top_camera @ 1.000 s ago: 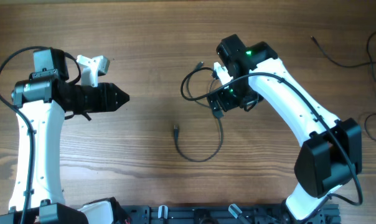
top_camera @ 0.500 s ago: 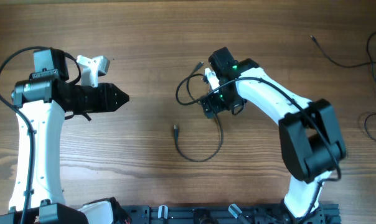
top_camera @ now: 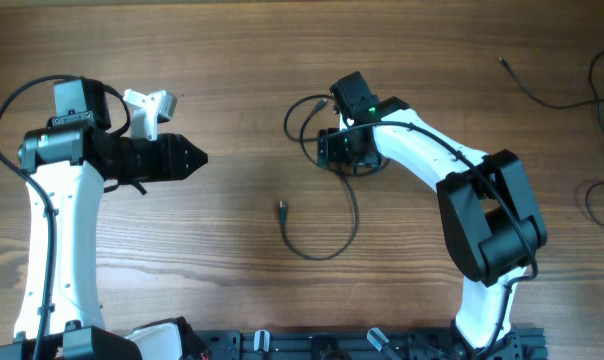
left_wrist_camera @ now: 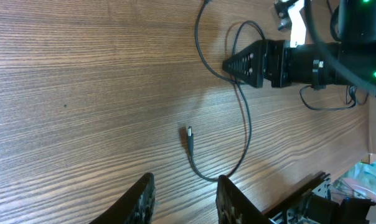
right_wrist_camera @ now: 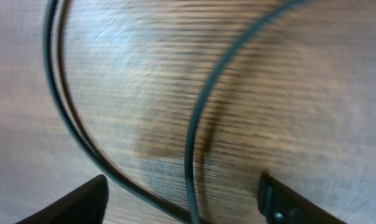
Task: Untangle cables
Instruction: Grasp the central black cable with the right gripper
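My right gripper point(top_camera: 329, 150) stood wide, its fingers point(right_wrist_camera: 82, 200) on either side of a strand of the cables point(top_camera: 300, 125), which passed between them unclamped. The cables' loop lay just toward 12 o'clock of the table's point(top_camera: 232, 60) centre. From it one strand curved down toward 6 o'clock and round to a plug point(top_camera: 282, 209) near the centre. More thin wires point(top_camera: 547, 95) lay loose at the 2 to 3 o'clock edge. My left gripper point(top_camera: 197, 157) hung at 9 o'clock, partly spread and empty, well apart from the cables.
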Available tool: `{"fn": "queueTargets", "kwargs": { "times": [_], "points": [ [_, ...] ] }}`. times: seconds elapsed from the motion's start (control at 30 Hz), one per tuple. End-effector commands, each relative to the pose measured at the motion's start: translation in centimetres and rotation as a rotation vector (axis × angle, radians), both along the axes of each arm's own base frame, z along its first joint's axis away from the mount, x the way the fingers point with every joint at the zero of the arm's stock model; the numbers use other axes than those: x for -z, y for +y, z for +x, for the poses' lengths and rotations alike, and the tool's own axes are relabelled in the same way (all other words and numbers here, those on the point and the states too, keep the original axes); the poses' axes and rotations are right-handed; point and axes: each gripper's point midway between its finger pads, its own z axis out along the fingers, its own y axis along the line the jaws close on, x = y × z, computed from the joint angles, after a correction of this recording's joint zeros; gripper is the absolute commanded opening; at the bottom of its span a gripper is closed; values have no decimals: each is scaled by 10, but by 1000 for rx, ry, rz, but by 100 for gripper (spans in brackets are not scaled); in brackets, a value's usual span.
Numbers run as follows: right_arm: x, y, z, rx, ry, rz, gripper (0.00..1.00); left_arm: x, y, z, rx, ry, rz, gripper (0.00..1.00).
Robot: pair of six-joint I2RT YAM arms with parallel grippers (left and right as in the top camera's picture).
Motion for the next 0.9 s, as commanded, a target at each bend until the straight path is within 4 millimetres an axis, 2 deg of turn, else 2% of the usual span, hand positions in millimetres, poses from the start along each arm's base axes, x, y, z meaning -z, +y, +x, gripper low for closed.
{"fn": "queueTargets", "kwargs": {
  "times": [0.0, 0.13, 0.2, 0.3, 0.4, 0.5, 0.53, 0.67, 0.77, 0.83, 0.87],
  "points": [
    [20, 3, -9, 318, 122, 22, 73, -5, -2, -1, 17, -24, 10, 34],
    [22, 1, -9, 544, 135, 5, 75, -5, -2, -1, 17, -24, 9, 34],
    [23, -1, -10, 624, 125, -16, 84, -5, -2, -1, 18, -25, 10, 34],
    [24, 8, -5, 445, 28, -47, 83, -5, -2, -1, 18, -24, 9, 34],
    [28, 1, -4, 320, -9, -114, 75, -5, -2, -1, 18, -24, 8, 34],
    [35, -26, -13, 224, 3, -250, 62, -6, -3, -1, 19, -26, 2, 34],
    [37, -34, -17, 217, 17, -286, 60, -6, -3, -1, 19, -26, 2, 34],
    [49, -73, -52, 138, 171, -457, 59, -6, -3, -1, 19, -27, 2, 34],
    [56, -87, -71, 102, 252, -514, 57, -6, -3, 0, 19, -29, 3, 34],
    [61, -89, -80, 92, 291, -525, 43, -6, -3, -1, 19, -27, 2, 34],
    [63, -88, -83, 73, 308, -520, 25, -6, -3, -1, 19, -25, 2, 34]
  ]
}}
